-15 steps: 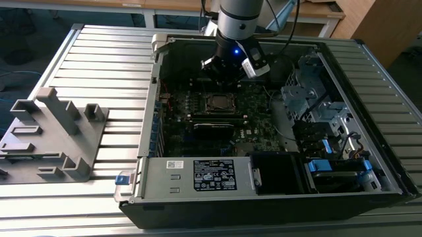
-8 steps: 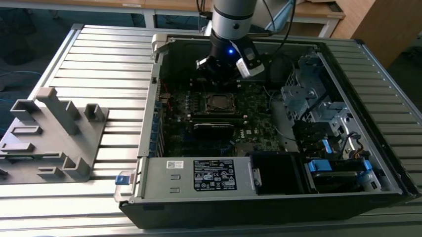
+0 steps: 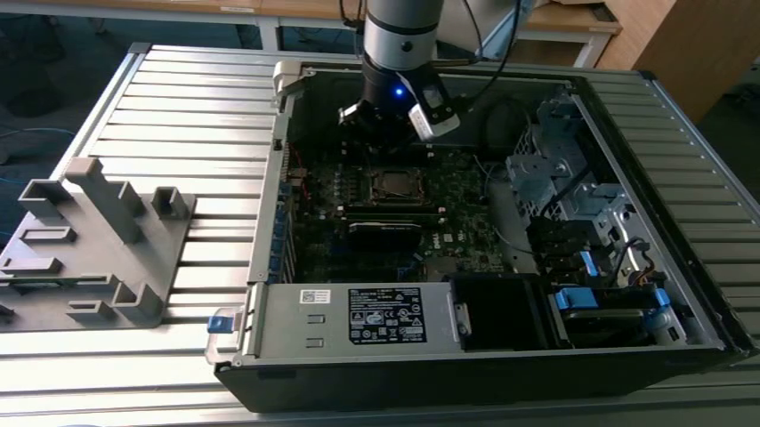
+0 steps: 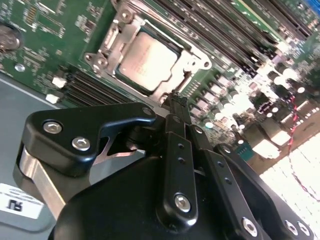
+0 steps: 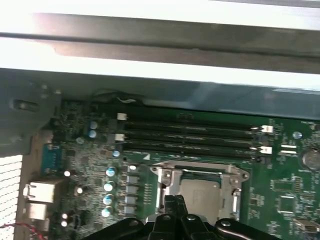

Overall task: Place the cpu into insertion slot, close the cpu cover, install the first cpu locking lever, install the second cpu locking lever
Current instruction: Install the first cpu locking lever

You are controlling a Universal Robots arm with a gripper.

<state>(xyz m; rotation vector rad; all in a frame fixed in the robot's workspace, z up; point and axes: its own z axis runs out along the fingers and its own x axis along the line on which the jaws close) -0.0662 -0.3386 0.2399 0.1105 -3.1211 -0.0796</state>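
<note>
The cpu (image 4: pixel 147 60) lies flat in the insertion slot (image 3: pixel 393 184) on the motherboard, its dull silver top showing. The cpu cover (image 4: pixel 192 57) is down over it, a silver frame around the chip's edges, seen also in the first wrist view (image 5: pixel 200 172). My gripper (image 4: pixel 176 100) is shut with nothing between its black fingers. Its tips hover just beside one edge of the cover, close above the board (image 5: pixel 172 202). In the exterior view the gripper (image 3: pixel 383 142) hangs inside the open computer case, just behind the socket. How the locking levers stand I cannot tell.
Long black memory slots (image 5: pixel 190 135) run beside the socket. The case wall (image 5: pixel 160 55) rises close behind them. A drive cage (image 3: pixel 570 178) and cables fill the exterior view's right, with a power supply (image 3: pixel 356 316) in front. A grey fixture (image 3: pixel 95 240) stands on the table at the left.
</note>
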